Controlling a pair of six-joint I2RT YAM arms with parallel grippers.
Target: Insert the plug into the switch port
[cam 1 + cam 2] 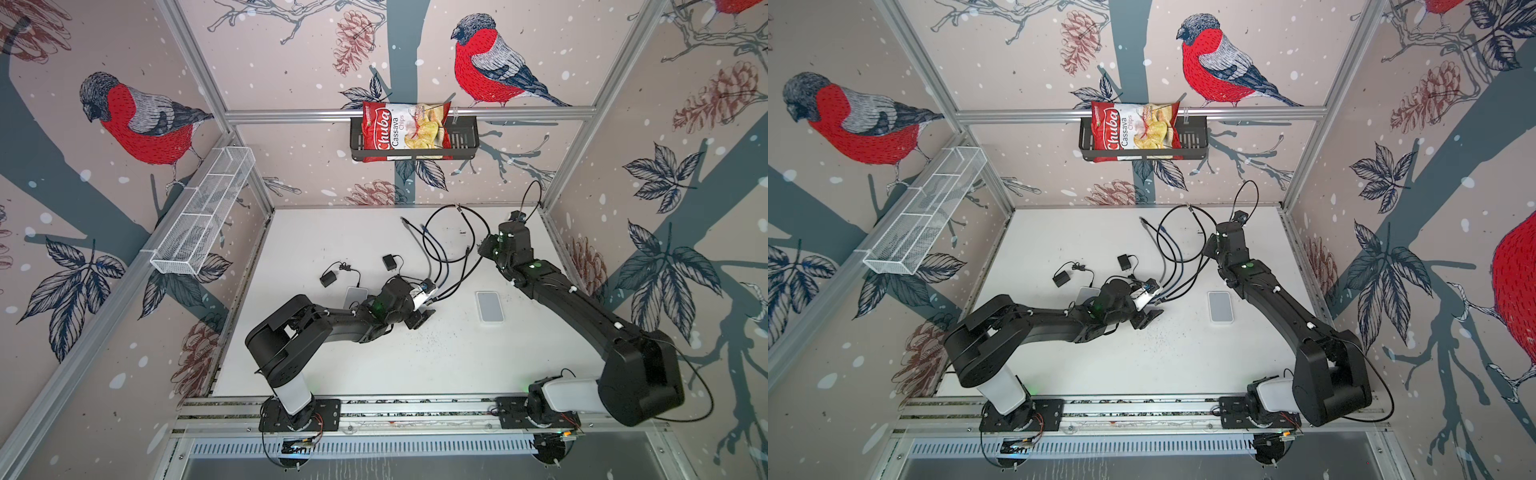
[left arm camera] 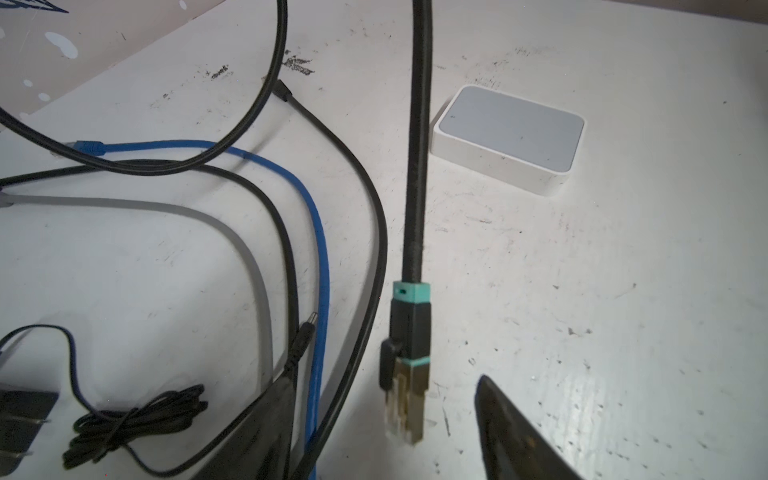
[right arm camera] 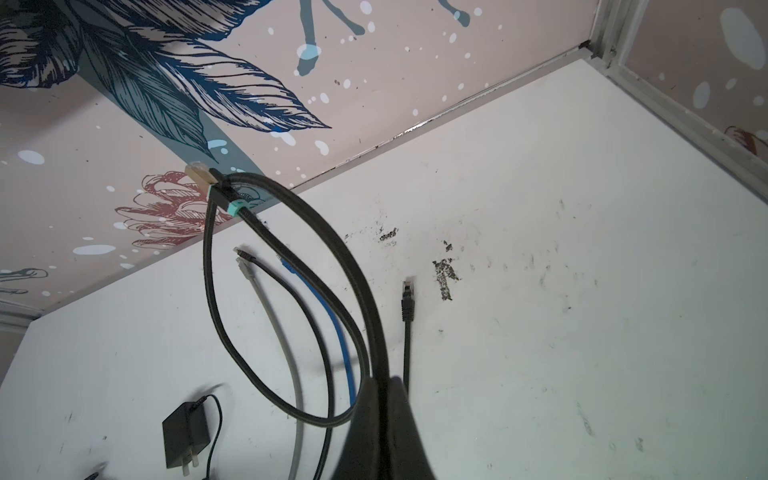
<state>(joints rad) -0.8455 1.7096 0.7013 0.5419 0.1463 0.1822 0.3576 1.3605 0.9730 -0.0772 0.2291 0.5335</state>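
I'm working in a robot test cell, the sort you find in a lab. An aluminium frame point(image 1: 291, 115) boxes it in, and its panels carry bullfinch wallpaper point(image 1: 141, 120) as a backdrop. My left arm point(image 1: 291, 324) and right arm point(image 1: 582, 307) are bolted to a slotted rail point(image 1: 415, 409) along the near edge, with bare wiring at their bases. The white tabletop point(image 1: 374, 361) is scuffed and speckled black. Props lie about: a network switch point(image 2: 509, 137), a black cable point(image 2: 419, 124), a power adapter point(image 1: 327, 279). A white wire basket point(image 1: 203, 216) hangs on the left wall, and a chips bag point(image 1: 399, 129) sits in a black shelf point(image 1: 461, 141) on the far wall.
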